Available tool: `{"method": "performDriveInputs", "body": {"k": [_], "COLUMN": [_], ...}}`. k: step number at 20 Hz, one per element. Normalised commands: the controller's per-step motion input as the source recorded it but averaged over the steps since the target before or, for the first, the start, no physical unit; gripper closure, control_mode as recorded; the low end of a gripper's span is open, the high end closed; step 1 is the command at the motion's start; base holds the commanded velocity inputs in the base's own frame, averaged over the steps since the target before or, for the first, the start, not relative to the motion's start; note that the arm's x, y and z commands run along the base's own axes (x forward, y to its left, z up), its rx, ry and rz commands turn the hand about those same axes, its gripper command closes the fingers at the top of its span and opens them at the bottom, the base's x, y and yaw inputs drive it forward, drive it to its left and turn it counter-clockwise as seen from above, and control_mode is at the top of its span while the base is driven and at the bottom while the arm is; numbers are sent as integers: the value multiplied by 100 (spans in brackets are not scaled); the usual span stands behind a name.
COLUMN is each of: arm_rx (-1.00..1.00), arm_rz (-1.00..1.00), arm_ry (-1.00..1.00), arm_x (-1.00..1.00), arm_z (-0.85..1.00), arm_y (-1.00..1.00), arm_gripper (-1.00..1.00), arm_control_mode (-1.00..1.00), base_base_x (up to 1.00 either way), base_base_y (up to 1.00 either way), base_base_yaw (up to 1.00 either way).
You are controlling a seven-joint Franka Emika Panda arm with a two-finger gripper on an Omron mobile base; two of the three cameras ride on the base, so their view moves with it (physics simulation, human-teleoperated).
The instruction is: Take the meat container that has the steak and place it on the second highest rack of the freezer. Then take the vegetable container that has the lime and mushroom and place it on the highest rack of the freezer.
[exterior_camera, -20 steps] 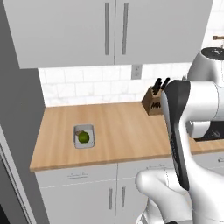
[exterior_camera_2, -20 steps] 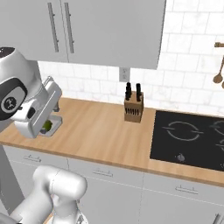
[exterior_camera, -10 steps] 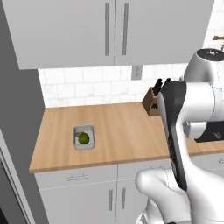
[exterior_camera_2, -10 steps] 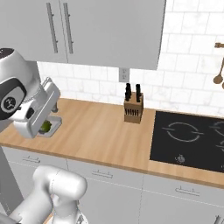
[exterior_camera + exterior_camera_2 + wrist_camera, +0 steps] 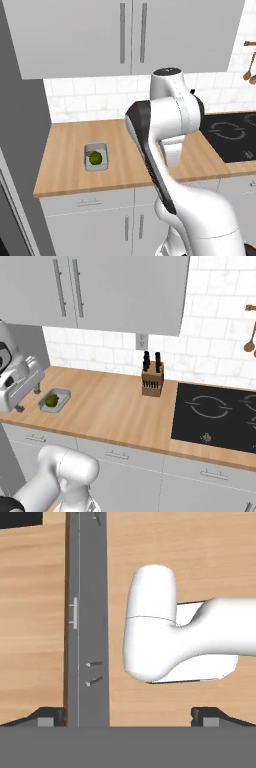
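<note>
wooden counter (image 5: 70, 150) was the reference: the grey vegetable container (image 5: 96, 156) sat on it near the left end, toward the front edge, with the dark-green lime (image 5: 95, 158) inside; a small brown bit at the lime's upper edge may have been the mushroom, too small to confirm. in the right base view the same container (image 5: 54, 400) sat on the counter well left of the knife block (image 5: 152, 378), which stood at the back by the tiled wall, with the black cooktop (image 5: 215, 416) to the block's right. the gripper (image 5: 27, 398) hung just left of the container there, not touching it. in the hand view the gripper (image 5: 128, 716) had its fingertips (image 5: 47, 717) spread fully apart with nothing between them, looking down past the counter front and grey drawer fronts (image 5: 87, 622). the steak's container wasn't identifiable.
</note>
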Motion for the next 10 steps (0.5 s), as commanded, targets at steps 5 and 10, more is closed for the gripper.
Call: {"method": "performDriveInputs", "body": {"k": [5, 10], "arm_rx": [0, 0], "arm_rz": [0, 0], "arm_ry": [34, 10], "arm_x": [59, 64], "arm_z": [-11, -40], "arm_y": [80, 31], "arm_gripper": [-100, -100], "arm_control_mode": [-100, -100], "base_base_x": [0, 0], "base_base_y": [0, 0], "base_base_yaw": [0, 0]}}
